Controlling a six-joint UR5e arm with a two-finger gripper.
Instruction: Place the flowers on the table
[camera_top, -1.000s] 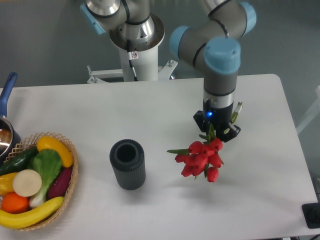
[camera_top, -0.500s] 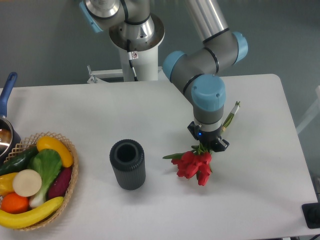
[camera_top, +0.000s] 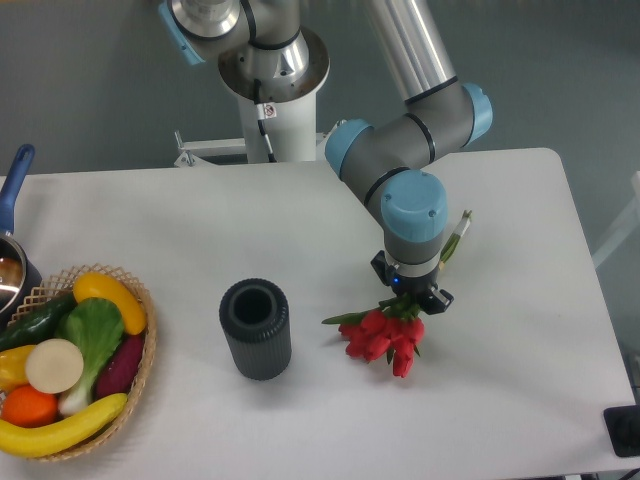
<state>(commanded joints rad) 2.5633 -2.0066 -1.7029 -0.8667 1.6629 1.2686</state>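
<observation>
Now flowers (camera_top: 385, 336) in clenched hand (camera_top: 410, 297), blooms lower-left, stems upper-right.

Tulips (camera_top: 385, 335): red blooms, green stems and leaves. Counter (camera_top: 150, 220): plain white. Ribbed cylinder (camera_top: 256, 329): dark grey to black. Arm (camera_top: 412, 150): grey links with light blue joint caps. End effector (camera_top: 411, 298): black. Basket (camera_top: 148, 345): tan wicker, holding a yellow banana (camera_top: 55, 430), an orange (camera_top: 30, 404) and a green cucumber (camera_top: 35, 320).
</observation>
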